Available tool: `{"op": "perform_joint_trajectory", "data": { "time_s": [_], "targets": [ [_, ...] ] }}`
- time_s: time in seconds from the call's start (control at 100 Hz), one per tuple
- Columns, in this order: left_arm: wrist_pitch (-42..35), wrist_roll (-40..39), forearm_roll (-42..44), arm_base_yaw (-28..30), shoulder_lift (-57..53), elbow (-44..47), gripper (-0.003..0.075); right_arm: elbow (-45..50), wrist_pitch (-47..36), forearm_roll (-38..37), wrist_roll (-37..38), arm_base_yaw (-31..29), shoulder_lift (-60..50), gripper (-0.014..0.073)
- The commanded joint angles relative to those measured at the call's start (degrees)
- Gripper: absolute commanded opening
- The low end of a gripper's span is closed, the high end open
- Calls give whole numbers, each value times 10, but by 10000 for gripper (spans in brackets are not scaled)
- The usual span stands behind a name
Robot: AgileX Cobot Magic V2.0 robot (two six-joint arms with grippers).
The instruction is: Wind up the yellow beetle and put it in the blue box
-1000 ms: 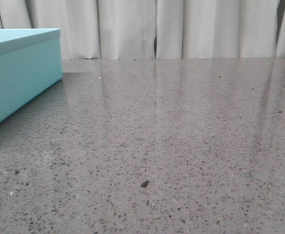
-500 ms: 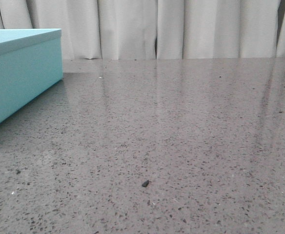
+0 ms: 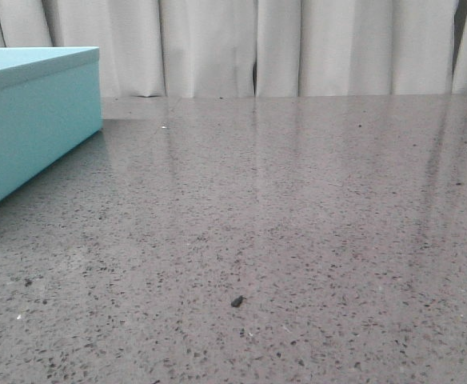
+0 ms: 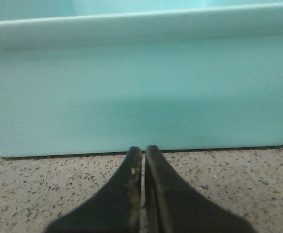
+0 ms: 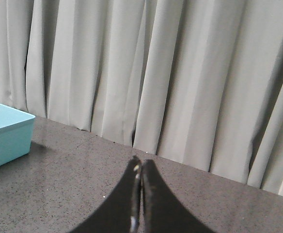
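Note:
The blue box (image 3: 33, 120) stands at the far left of the table in the front view. It fills the left wrist view (image 4: 141, 87), close in front of my left gripper (image 4: 143, 149), which is shut and empty just above the table. A corner of the box shows in the right wrist view (image 5: 6, 133). My right gripper (image 5: 140, 162) is shut and empty, above the table and pointing at the curtain. The yellow beetle is out of view in every frame. Neither gripper shows in the front view.
A grey speckled table (image 3: 297, 208) spreads across the front view. A small dark speck (image 3: 237, 302) lies on it near the front. A pale pleated curtain (image 3: 297, 48) hangs behind the table's far edge.

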Motion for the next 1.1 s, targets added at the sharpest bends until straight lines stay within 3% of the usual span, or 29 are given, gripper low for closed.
{"op": "perform_joint_trajectory", "data": {
  "time_s": [0.0,0.3,0.41,0.75,0.87,1.09],
  "targets": [
    [-23,-6,-5,1,-19,24,-19,-12,-47,-1,-4,1,7,-49],
    [-23,-6,-5,1,-19,24,-19,1,-47,-18,-4,-5,7,-49],
    [-23,-6,-5,1,-19,24,-19,64,-47,-70,-4,-26,7,-49],
    [-23,-6,-5,1,-19,24,-19,334,-47,-71,-4,-160,-35,-49],
    [-23,-6,-5,1,-19,24,-19,386,-47,-71,-4,-174,-86,-49],
    [-23,-6,-5,1,-19,24,-19,384,-47,-79,-4,-181,-135,-49]
  ]
}}
